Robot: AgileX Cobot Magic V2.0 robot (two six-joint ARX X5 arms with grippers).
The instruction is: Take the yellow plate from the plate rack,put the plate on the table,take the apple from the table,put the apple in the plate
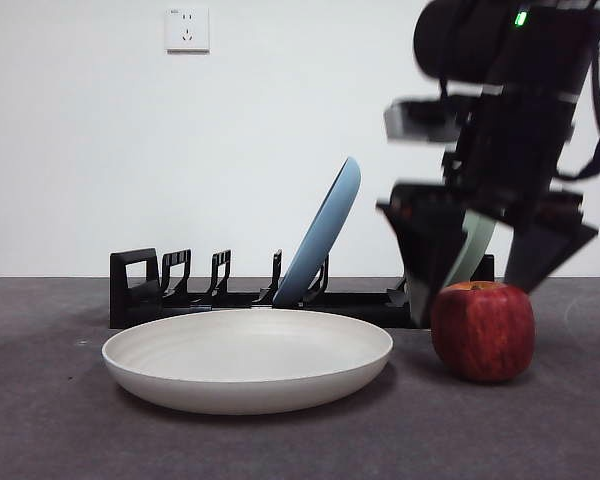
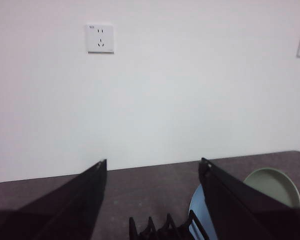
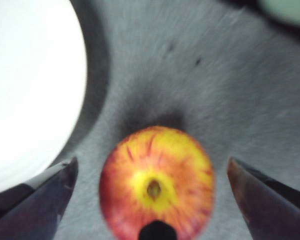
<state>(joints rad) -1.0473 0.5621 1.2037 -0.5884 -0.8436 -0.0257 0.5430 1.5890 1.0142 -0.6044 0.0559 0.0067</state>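
The yellow plate (image 1: 247, 358) lies flat on the table (image 1: 50, 430) in front of the plate rack (image 1: 180, 295); it also shows in the right wrist view (image 3: 30, 85). The dark red apple (image 1: 483, 330) stands on the table to the plate's right. My right gripper (image 1: 485, 265) hangs just above the apple with its jaws open on either side of it, and the right wrist view looks straight down on the apple (image 3: 157, 182). My left gripper (image 2: 152, 200) is open and empty, up high.
A light blue plate (image 1: 323, 235) leans upright in the rack. A pale green plate (image 1: 472, 250) stands in the rack behind my right gripper, partly hidden. A wall socket (image 1: 187, 29) is on the white wall behind.
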